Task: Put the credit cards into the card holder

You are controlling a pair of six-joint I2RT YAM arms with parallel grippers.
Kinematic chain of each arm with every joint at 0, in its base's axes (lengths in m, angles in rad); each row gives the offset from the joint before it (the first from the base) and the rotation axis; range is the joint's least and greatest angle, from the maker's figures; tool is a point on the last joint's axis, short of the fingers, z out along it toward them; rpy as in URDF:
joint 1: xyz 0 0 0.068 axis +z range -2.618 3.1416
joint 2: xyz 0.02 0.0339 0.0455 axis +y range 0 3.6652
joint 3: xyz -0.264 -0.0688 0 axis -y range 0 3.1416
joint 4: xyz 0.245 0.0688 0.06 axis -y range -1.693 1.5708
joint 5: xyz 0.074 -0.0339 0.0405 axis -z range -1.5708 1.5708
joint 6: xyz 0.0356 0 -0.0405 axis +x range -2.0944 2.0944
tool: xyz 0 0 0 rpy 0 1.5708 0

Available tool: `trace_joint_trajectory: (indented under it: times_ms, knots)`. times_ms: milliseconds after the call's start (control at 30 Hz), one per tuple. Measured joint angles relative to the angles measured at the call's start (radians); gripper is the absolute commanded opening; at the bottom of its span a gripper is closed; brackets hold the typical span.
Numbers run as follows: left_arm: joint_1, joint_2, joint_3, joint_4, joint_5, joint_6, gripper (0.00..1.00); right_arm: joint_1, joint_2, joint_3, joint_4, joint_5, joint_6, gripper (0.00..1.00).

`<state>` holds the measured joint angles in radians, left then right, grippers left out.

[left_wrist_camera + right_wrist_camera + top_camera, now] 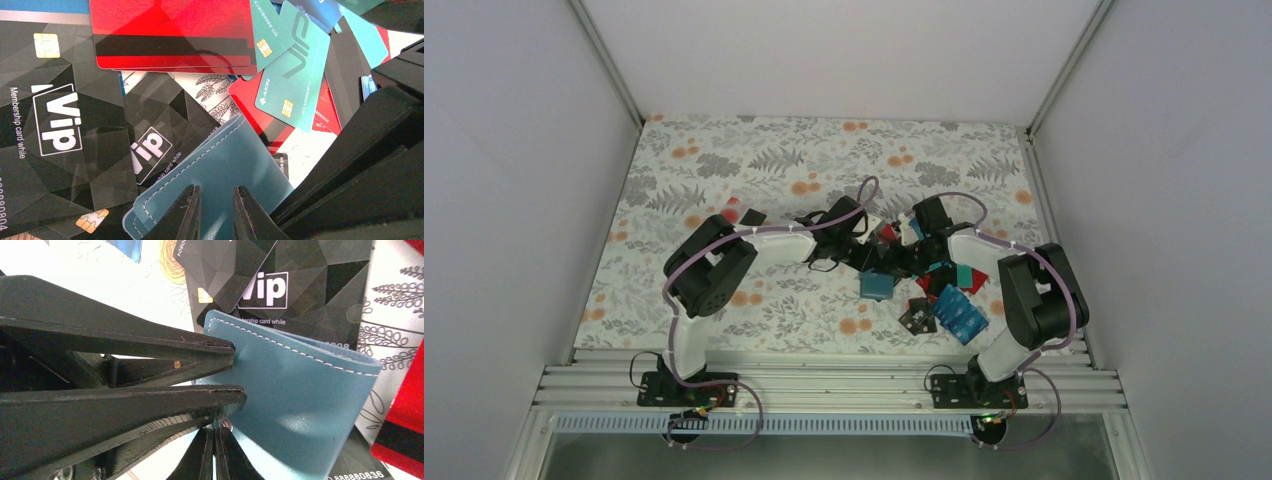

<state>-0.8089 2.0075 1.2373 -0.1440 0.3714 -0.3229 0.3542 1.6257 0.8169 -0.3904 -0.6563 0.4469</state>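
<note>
A table covered in a white cloth printed with grey ferns and orange flowers (724,170) is filling the middle of the frame. Thin flat plastic cards are lying scattered on it right of centre: a blue patterned card (961,316), a black card (916,315) just beside it, and red cards (971,277). A red and black pair of cards (742,214) is lying apart, left of centre.

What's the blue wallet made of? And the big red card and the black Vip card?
The card holder looks like leather or fake leather: smooth, with a soft sheen and pale stitching along its edge. The red card looks like glossy plastic that catches the light. The black card looks like plastic too, but duller.
</note>
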Motion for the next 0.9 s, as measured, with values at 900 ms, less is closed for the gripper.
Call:
trace_joint_trajectory:
  times_ms: [900]
  knots:
    - [0.000, 0.000, -0.014, 0.029, 0.006, -0.003, 0.17, 0.000, 0.031, 0.020, -0.024, 0.062, -0.013, 0.04]
